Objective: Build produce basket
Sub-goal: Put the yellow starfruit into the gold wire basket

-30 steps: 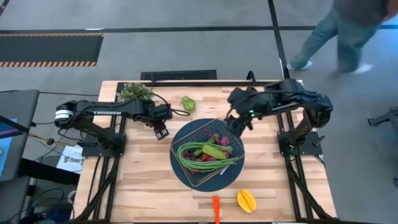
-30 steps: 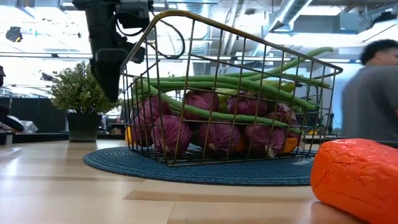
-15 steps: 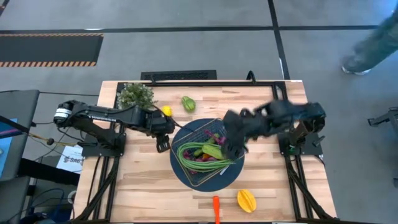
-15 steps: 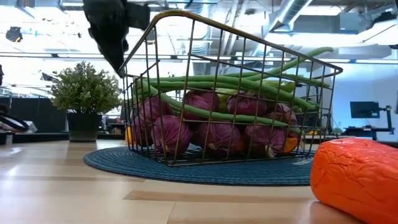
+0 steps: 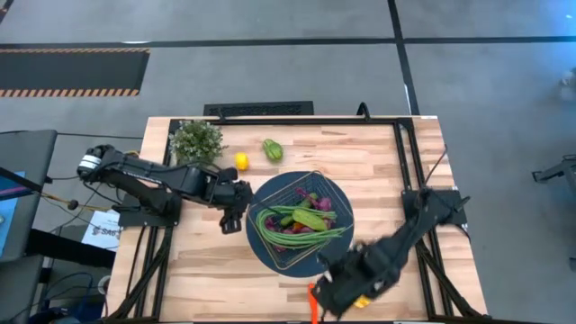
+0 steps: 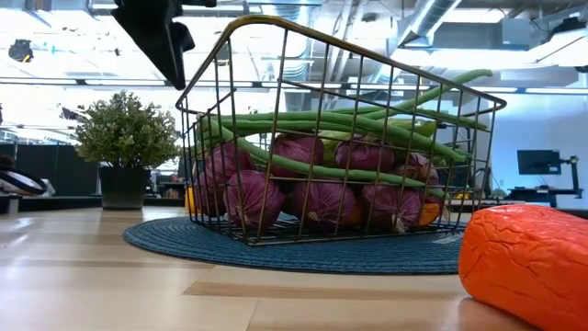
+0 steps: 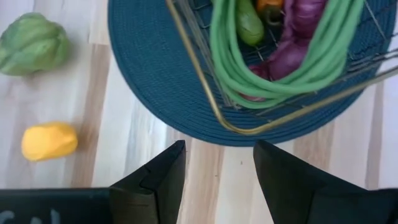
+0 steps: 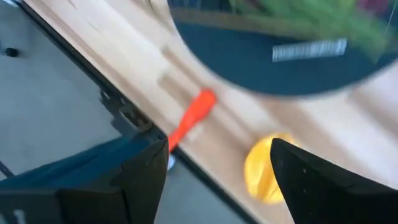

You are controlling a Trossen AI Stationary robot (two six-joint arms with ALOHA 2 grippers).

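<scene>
The wire basket stands on a round dark blue mat mid-table, holding long green beans, red onions and a green pepper. My left gripper hovers open at the mat's left rim; in its wrist view the gripper looks down on the basket's corner. My right gripper is open, high over the near edge, above an orange carrot and a yellow pepper. A green pepper and a small yellow piece lie on the far-left wood.
A bushy potted plant stands at the far-left corner. In the low view an orange piece lies close to the camera on the right. The near-left wood is bare. The table's near edge runs just beside the carrot.
My right arm has swung fast from the basket's far-right side across to the near edge and down, ending over the carrot and yellow pepper. My left gripper has moved toward the near edge along the mat's left rim, uncovering the small yellow piece. A person beyond the table has walked off.
</scene>
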